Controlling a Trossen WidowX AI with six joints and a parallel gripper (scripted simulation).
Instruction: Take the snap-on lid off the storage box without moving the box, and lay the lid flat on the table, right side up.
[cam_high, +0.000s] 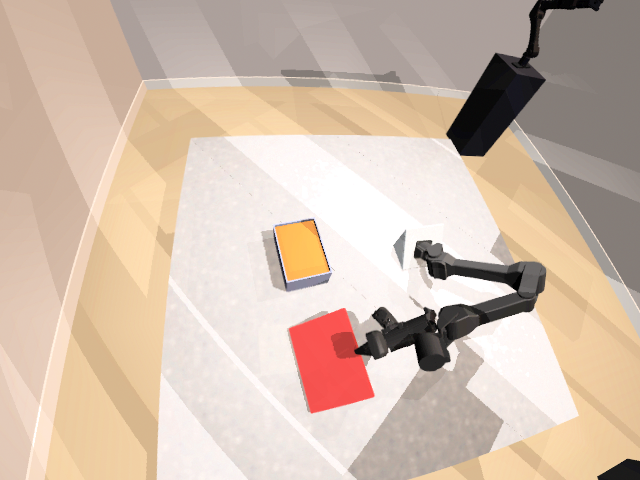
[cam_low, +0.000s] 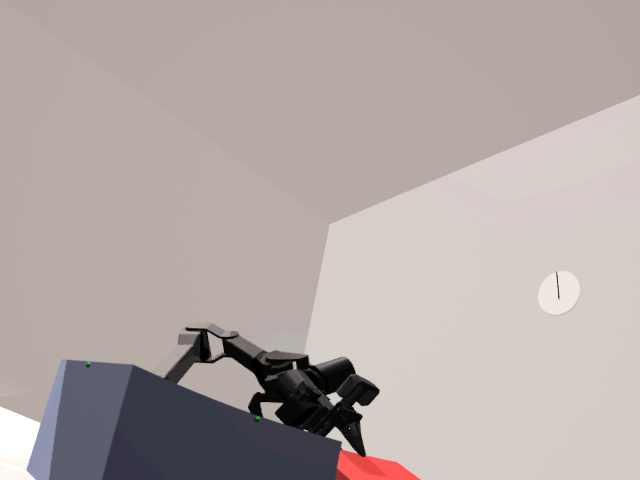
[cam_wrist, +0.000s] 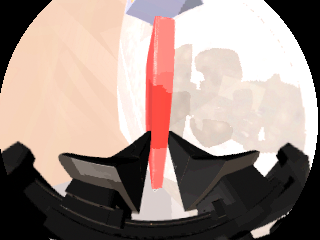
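A: Biggest first. What's the surface?

B: White table w/ wooden floor around it. Black block (cam_high: 493, 105) at the far right corner, off the table.

A: Arm?

B: Dark arm (cam_high: 485, 304), base near the table's right side, folded back at the elbow and reaching low toward the lid.

A: Lid then.

B: Red lid (cam_high: 330, 361), flat rectangle, near side of the table. In the top view it looks to be lying flat or nearly so; can't tell if every edge touches the table. It's apart from the box, w/ a strip of table between. The wrist view shows it edge-on as a thin red strip (cam_wrist: 160, 100) running away from the cam.

A: Box?

B: Storage box (cam_high: 302, 253), mid-table, open, orange inside, pale blue-grey walls. In the exterior view its dark wall (cam_low: 170, 428) fills the near corner.

A: Gripper state?

B: Gripper (cam_high: 360, 350) closed narrow on the lid's right edge, red strip pinched between the two dark fingers. The exterior view has the tip (cam_low: 356, 444) pointing down onto the red surface (cam_low: 382, 467).
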